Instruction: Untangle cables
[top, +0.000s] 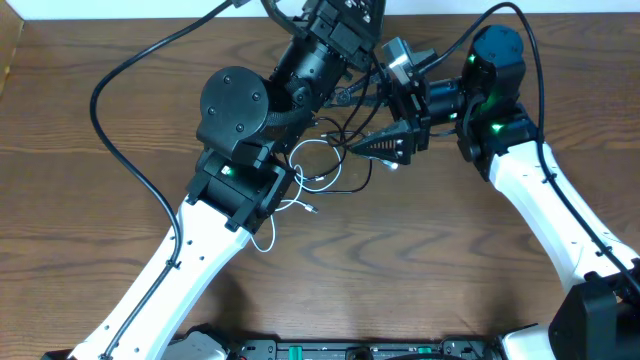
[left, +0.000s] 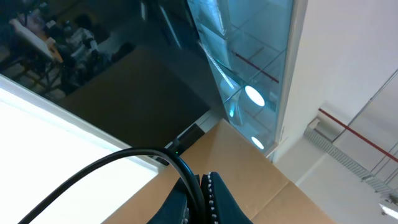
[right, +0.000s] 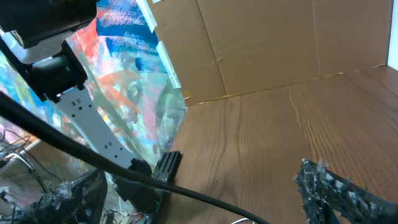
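Far centre of table: left gripper (left: 201, 186) clamped on black cable (left: 124, 157); right gripper (right: 202, 177) fingers wide apart; white cable (top: 272, 238) lies nearer.

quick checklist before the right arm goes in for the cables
1. The right gripper is ready to grasp: ok, its fingers stand wide apart.
2. The left gripper has a grip: ok, it is shut, with the black cable running into its fingers.
3. The cables are separated: not ok, the white cable lies looped on the table with thin black cord overlapping it.
4. The white cable is fully in sight: not ok, the left arm hides part of it.
5. What lies between the right fingers: cannot tell, a black cord crosses there, either the cable or arm wiring.
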